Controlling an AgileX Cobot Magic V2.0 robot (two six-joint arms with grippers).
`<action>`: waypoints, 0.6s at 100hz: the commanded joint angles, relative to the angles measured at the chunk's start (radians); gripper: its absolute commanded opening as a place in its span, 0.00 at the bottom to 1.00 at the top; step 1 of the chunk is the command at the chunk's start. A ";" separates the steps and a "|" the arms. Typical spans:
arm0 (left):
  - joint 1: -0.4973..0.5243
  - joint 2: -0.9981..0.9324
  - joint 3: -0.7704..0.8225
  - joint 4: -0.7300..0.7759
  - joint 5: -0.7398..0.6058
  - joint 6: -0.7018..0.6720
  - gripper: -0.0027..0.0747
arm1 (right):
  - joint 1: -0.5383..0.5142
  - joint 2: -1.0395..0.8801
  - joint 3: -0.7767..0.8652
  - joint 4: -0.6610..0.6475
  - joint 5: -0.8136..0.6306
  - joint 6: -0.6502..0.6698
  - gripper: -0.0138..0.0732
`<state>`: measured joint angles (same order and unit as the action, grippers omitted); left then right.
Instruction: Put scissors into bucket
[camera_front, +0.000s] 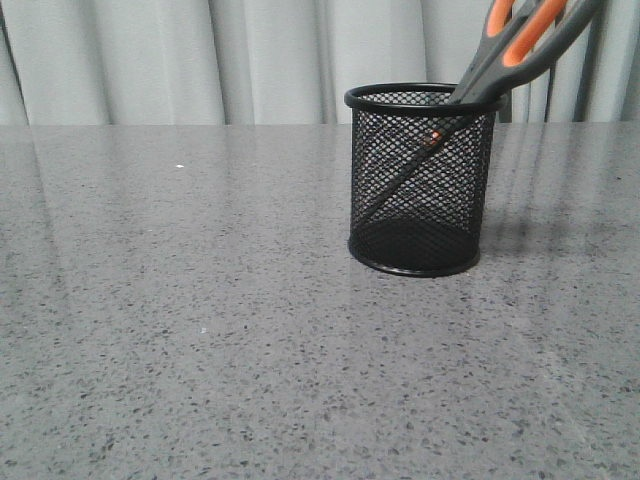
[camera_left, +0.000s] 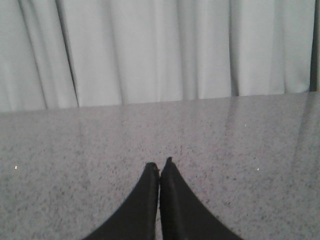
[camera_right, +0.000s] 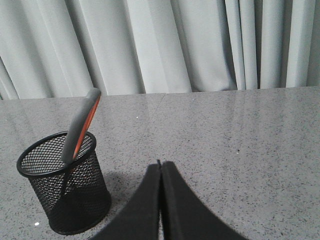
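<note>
Front view: you see the bucket (camera_front: 422, 180) standing upright on the grey speckled table (camera_front: 200, 350), toward the table's far edge, with pale curtains (camera_front: 250, 60) behind.
Scissors: your scissors (camera_front: 520, 45) sit blades-down inside the bucket, leaning on its rim, orange-lined handles sticking out above it.
Left gripper: your left gripper (camera_left: 159, 167) has its dark fingers pressed together, holding nothing, over bare tabletop.
Right gripper: your right gripper (camera_right: 160, 167) is likewise closed tip to tip with nothing between, near the bucket but apart from it.
Contact: neither claw touches the scissors or the bucket.
</note>
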<state>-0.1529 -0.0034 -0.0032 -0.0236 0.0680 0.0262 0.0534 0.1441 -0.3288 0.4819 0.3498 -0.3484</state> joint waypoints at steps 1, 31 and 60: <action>0.027 -0.018 0.024 -0.022 -0.082 -0.014 0.01 | -0.006 0.009 -0.026 0.010 -0.067 -0.003 0.08; 0.058 -0.026 0.030 -0.006 -0.051 -0.014 0.01 | -0.006 0.009 -0.026 0.010 -0.069 -0.003 0.08; 0.058 -0.026 0.028 -0.006 -0.051 -0.014 0.01 | -0.006 0.009 -0.026 0.010 -0.069 -0.003 0.08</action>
<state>-0.0977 -0.0034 -0.0010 -0.0253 0.0945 0.0244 0.0534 0.1441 -0.3288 0.4819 0.3498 -0.3484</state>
